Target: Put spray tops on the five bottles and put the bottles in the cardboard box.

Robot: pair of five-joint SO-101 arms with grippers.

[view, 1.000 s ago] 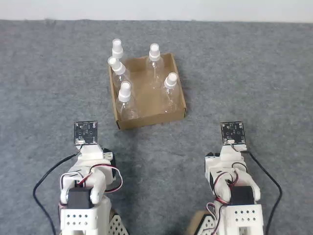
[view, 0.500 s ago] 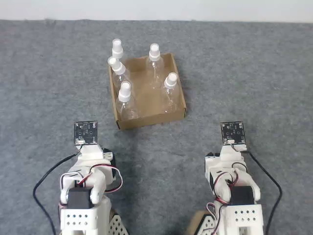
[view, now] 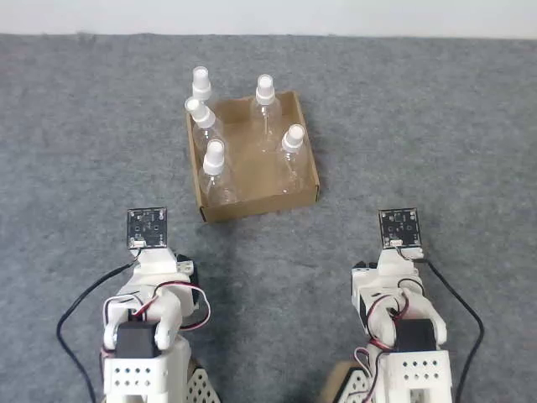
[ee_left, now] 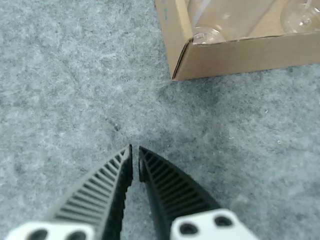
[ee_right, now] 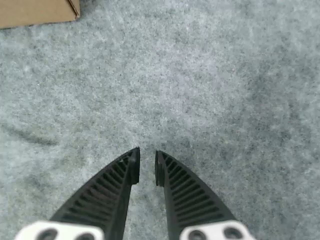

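The cardboard box (view: pixel 256 201) sits mid-table, and several clear bottles stand in it, each with a white spray top, among them the ones at the back (view: pixel 265 88), on the right (view: pixel 293 137) and at the front left (view: pixel 215 156). Both arms are folded back at the table's near edge, the left arm (view: pixel 143 323) and the right arm (view: pixel 401 319), well short of the box. My left gripper (ee_left: pixel 135 148) is shut on nothing above bare carpet, the box's front corner (ee_left: pixel 225 55) ahead of it. My right gripper (ee_right: pixel 146 151) is shut too, holding nothing.
Grey carpet (view: pixel 419 126) covers the table on all sides of the box. A pale wall edge runs along the far side. A corner of the box (ee_right: pixel 35 12) lies far ahead of the right gripper. Bottle bases (ee_left: pixel 207 35) show through the box's open top.
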